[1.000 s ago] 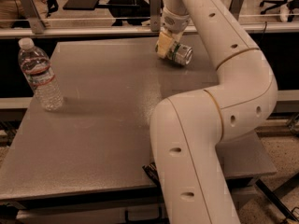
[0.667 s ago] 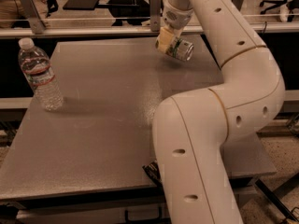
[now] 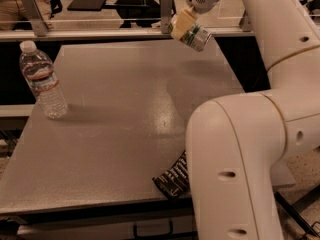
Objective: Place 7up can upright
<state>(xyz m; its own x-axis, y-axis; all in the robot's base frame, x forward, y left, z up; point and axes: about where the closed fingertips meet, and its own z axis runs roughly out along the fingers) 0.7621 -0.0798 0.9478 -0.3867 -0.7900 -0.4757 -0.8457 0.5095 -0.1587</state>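
The 7up can (image 3: 196, 37), silver with green markings, is held in the air above the far right part of the grey table (image 3: 115, 114), tilted with its end pointing down-right. My gripper (image 3: 186, 26) is shut on the can from above, with a tan finger (image 3: 181, 23) against the can's side. The arm reaches in from the lower right.
A clear plastic water bottle (image 3: 42, 79) stands upright at the table's left edge. A flat black snack wrapper (image 3: 173, 178) lies at the front edge beside the robot's white arm segment (image 3: 235, 164). A rail with metal posts (image 3: 30, 6) runs behind the table.
The gripper has lifted the can off the table and carried it up, now tilted in the air over the far right corner. The bottle has not moved.
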